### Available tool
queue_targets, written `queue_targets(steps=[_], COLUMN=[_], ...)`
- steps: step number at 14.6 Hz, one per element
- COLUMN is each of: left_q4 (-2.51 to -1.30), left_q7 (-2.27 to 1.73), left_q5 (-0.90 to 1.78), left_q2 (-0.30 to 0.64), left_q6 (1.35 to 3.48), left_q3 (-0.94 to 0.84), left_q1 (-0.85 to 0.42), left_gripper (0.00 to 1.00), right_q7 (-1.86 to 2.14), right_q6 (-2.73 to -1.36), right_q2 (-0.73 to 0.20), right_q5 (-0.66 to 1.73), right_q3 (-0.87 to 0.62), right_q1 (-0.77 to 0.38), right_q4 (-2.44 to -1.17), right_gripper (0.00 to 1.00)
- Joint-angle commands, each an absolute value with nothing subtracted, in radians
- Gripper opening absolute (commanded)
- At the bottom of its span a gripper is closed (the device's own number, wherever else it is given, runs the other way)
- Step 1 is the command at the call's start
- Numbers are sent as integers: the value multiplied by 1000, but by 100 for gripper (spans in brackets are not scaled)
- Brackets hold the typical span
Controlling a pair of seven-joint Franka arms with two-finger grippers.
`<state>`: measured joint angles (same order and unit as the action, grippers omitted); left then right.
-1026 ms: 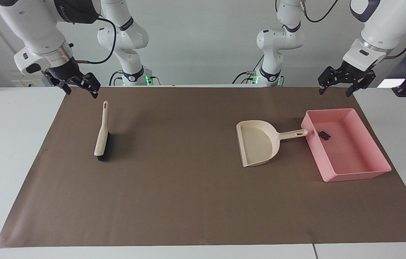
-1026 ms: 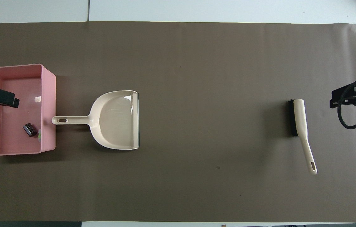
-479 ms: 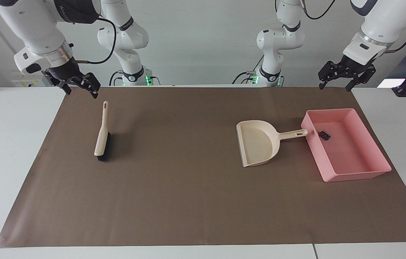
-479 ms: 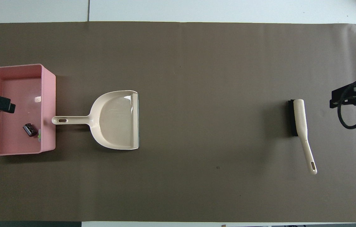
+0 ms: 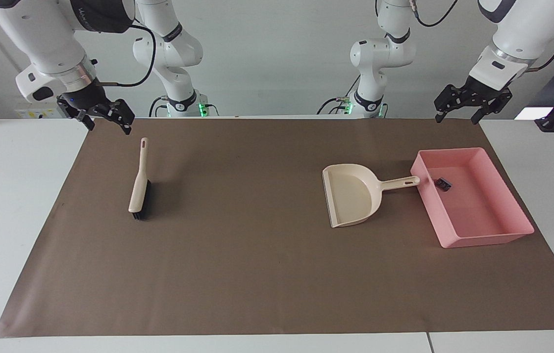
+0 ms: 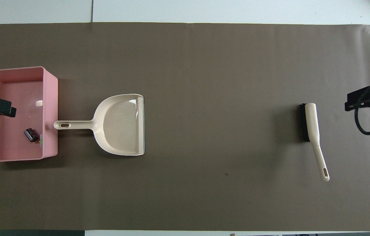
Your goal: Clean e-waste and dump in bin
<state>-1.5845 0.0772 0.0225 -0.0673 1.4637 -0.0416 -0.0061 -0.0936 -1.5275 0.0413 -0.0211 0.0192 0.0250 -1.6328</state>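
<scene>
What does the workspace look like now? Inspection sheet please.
Surface: brown paper mat on white table.
Job's things: small black block and a green-marked bit inside shallow pink plastic tray.
Clutter: beige plastic dustpan, handle toward tray; beige hand brush with black bristles at right arm's end.
Grippers: left gripper and right gripper open, raised, holding nothing.
Cables: black cable on right arm.
Surroundings: white wall.

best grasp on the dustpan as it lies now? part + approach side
Take the dustpan by its handle, coming straight down from above. The handle is the one narrow part, is raised off the brown mat and points at the pink bin, its tip almost at the wall, so close across it midway. The left gripper, open, is nearest.
</scene>
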Motion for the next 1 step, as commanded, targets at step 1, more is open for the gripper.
queue_targets(steps=[1], left_q4=[-1614], left_q7=[67], left_q5=[8], left_q2=[-95], left_q6=[1462], left_q3=[-46], left_q1=[0], left_gripper=[99], right_q7=[-67], right_q6=[-1563], right_q2=[63], right_q5=[-15], right_q3=[15], right_q1=[38], right_q4=[-1666], right_gripper=[100])
